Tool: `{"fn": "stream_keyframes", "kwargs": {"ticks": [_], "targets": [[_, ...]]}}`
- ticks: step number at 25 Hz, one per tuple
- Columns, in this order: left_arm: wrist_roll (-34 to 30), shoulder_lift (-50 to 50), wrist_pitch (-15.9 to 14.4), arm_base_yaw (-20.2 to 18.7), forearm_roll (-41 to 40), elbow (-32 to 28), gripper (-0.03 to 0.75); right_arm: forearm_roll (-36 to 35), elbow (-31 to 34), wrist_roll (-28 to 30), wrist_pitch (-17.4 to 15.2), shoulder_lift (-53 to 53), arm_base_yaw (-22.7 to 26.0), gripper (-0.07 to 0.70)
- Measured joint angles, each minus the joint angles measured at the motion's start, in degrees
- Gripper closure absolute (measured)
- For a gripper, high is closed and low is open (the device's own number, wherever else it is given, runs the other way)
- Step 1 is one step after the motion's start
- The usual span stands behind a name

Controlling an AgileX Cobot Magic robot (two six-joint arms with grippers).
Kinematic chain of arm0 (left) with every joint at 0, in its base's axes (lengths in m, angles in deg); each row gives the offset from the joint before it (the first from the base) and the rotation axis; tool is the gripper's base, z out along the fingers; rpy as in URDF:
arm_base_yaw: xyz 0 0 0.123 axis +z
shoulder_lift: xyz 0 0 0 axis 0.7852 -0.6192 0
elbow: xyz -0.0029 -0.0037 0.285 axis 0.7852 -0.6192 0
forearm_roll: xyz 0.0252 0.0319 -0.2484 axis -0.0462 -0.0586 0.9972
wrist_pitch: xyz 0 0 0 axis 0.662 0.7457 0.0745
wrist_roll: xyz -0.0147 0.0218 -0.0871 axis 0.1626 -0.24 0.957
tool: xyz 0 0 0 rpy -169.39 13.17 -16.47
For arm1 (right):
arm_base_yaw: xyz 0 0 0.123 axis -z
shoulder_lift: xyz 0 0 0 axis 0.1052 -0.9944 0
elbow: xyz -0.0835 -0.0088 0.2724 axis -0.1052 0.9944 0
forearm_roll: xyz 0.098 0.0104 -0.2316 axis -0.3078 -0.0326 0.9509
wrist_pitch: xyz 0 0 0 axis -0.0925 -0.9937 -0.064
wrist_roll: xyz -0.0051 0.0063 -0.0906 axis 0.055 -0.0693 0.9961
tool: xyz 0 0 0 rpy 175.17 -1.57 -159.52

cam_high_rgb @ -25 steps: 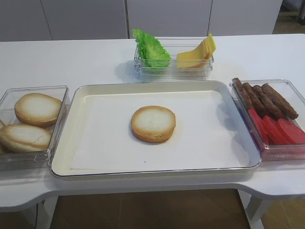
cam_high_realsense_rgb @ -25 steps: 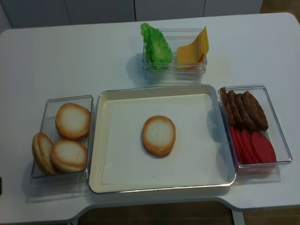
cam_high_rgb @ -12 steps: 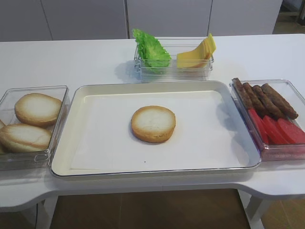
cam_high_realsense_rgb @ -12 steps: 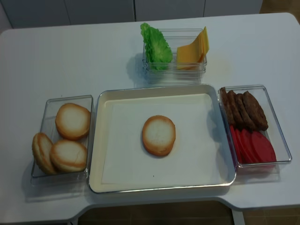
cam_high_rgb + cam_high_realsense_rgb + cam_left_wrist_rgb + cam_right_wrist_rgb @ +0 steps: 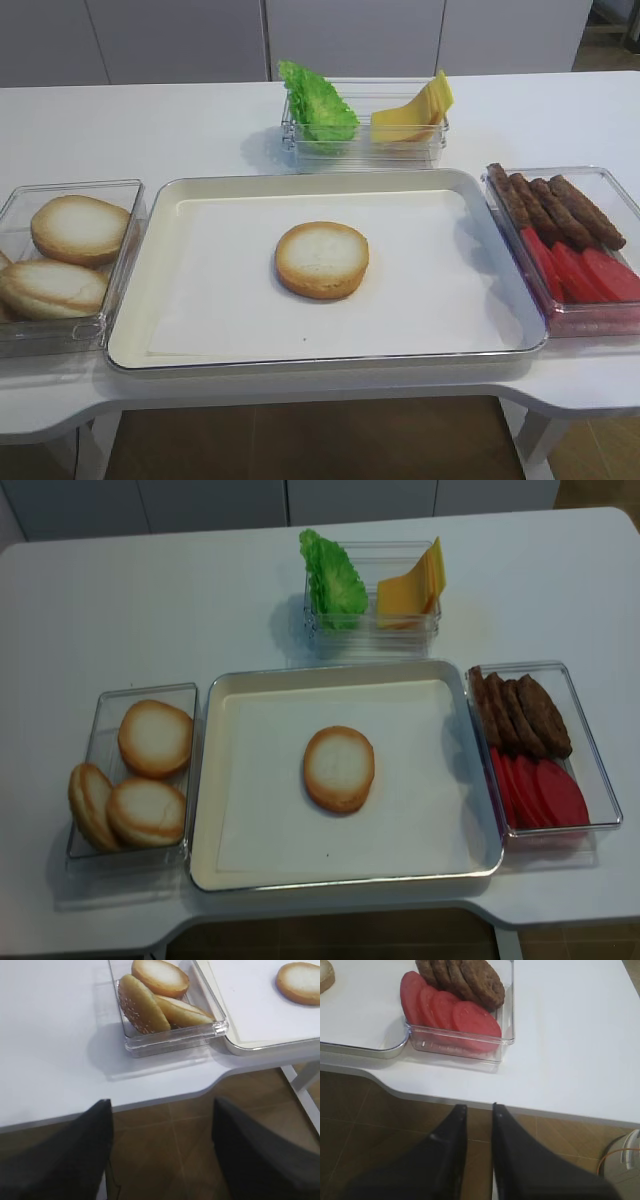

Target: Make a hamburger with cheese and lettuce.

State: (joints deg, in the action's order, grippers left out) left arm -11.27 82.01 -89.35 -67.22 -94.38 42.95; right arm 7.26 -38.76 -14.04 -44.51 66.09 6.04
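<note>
The hamburger [image 5: 322, 259] — one bun half, cut face up — is seen lying flat in the middle of the cream tray [image 5: 200, 355], which is set along the front edge of the white surface [image 5: 150, 130]. The lettuce [image 5: 318, 105] and the cheese [image 5: 412, 108] are stood side by side in a clear box [image 5: 368, 150] just behind the tray's back edge, lettuce toward the left, cheese toward the right. Spare bun halves [image 5: 155, 738] are kept in a clear bin [image 5: 110, 852] against the tray's left edge; brown patties [image 5: 520, 715] and tomato slices [image 5: 540, 792] fill a bin by its right edge.

Neither arm is over the surface. The left pincer [image 5: 160, 1155] is seen moving below the front edge with its jaws spread wide and nothing between them; the right pincer [image 5: 479, 1130] is held off the front-right corner, jaws drawn nearly together and empty.

The cheese is judged thin, smooth and limp — a slice would best be pinched at its raised upper edge, so that only one is peeled from the fan. The lettuce is judged light, soft and springy; its ruffled top rim offers the easiest hold, and a gentle squeeze should be enough. The bun appears light and crushable.
</note>
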Motion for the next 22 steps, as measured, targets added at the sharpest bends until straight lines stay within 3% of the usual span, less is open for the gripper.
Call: {"fn": "stream_keyframes", "kwargs": {"ticks": [10,16,22], "targets": [[-9.6,0.4,1.3,0.0,6.7,-3.5,0.251,0.0,0.0,0.0,0.0,0.0,0.0,0.498],[-10.2,0.4,4.5,0.0,6.6,-5.4,0.251,0.0,0.0,0.0,0.0,0.0,0.0,0.498],[-9.8,0.4,5.2,0.0,6.6,-5.7,0.253,0.0,0.0,0.0,0.0,0.0,0.0,0.498]]}}
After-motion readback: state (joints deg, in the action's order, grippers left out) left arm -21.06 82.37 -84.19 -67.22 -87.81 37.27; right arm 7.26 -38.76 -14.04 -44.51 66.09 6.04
